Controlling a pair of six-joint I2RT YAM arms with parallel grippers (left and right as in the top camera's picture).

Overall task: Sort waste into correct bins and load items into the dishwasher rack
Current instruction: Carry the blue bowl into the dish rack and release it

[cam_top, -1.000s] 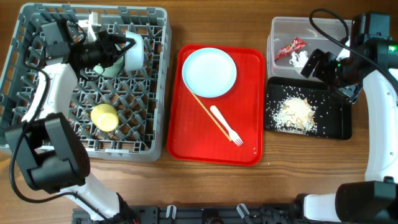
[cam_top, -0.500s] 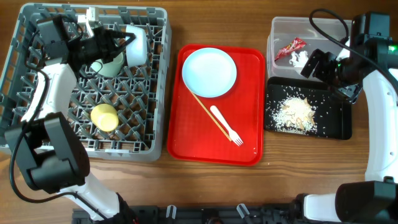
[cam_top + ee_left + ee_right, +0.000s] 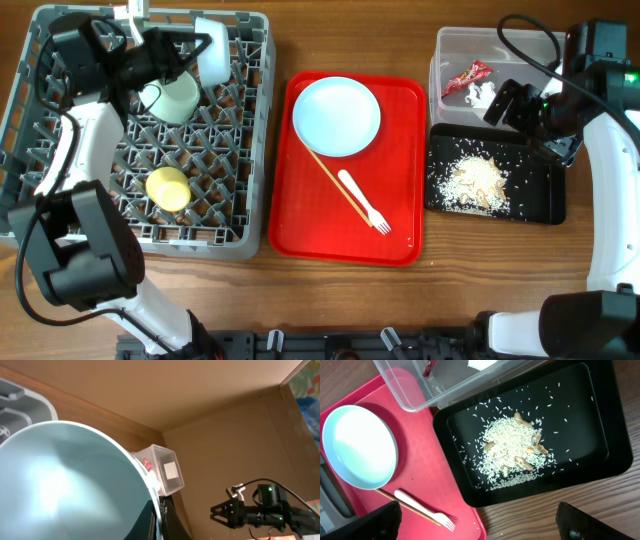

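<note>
over the far edge of the rack [image 3: 256, 150], the left pincer [image 3: 192, 60] is clamped on the rim of the blue bowl [image 3: 65, 485], whose hollow faces its camera. the right pincer [image 3: 480, 527] hangs with jaws wide apart; under it lies the black tray [image 3: 590, 420] with rice [image 3: 512, 452], the tub [image 3: 445, 380] just beyond.

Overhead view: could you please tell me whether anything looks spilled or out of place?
Nothing stands out. The rice scraps are scattered but all inside the black tray, none outside its rim; the red wrapper and white tissue lie in the clear tub.
</note>
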